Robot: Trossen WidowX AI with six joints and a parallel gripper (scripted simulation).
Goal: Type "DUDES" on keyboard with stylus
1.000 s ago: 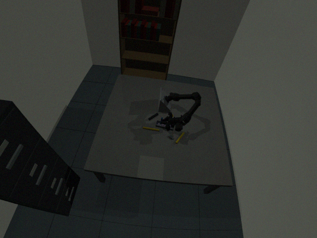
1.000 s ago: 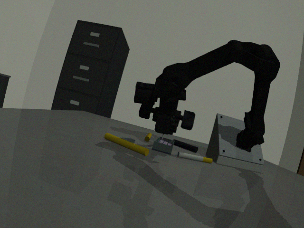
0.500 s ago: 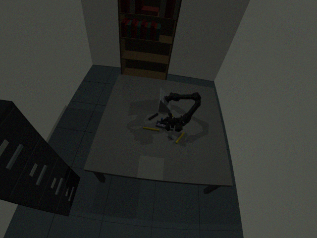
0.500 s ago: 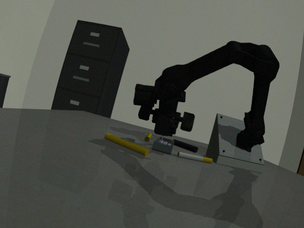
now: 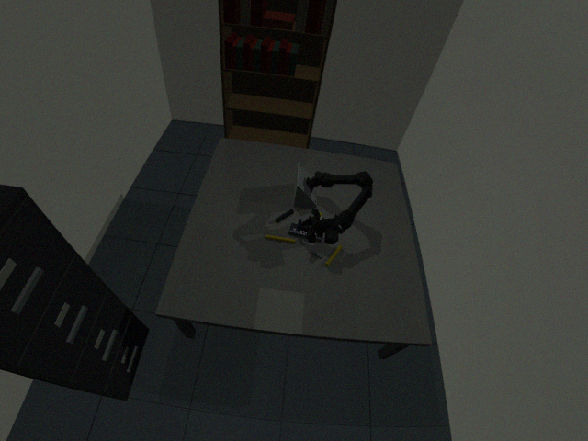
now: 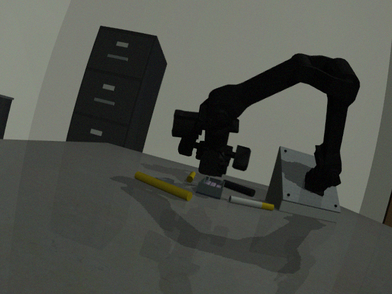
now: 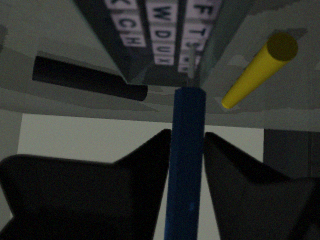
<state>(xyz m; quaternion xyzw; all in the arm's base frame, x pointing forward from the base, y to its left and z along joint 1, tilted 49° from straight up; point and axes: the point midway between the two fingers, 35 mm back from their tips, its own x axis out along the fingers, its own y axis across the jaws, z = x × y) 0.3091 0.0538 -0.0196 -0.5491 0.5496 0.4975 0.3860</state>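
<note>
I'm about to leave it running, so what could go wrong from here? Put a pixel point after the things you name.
The stylus (image 7: 188,165) tip overlaps the S key, so it may hit the neighbouring key below. The gripper (image 7: 187,138) pinches only the slim shaft, so a firm press might tilt it. The keyboard (image 6: 209,188) (image 7: 155,79) is small and could slide.

stylus (image 7: 187,160): matt blue plastic (thin grey tip, metallic-looking) | desk (image 5: 285,285) (image 6: 95,253): smooth, faintly glossy

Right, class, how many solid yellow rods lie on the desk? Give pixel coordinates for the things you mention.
2: one yellow rod (image 5: 333,254) (image 6: 163,186) and another (image 5: 280,238) (image 6: 190,176) (image 7: 260,71), on different sides of the small lettered keyboard (image 5: 297,231) (image 6: 209,188) (image 7: 163,35). The arm may hide more.
</note>
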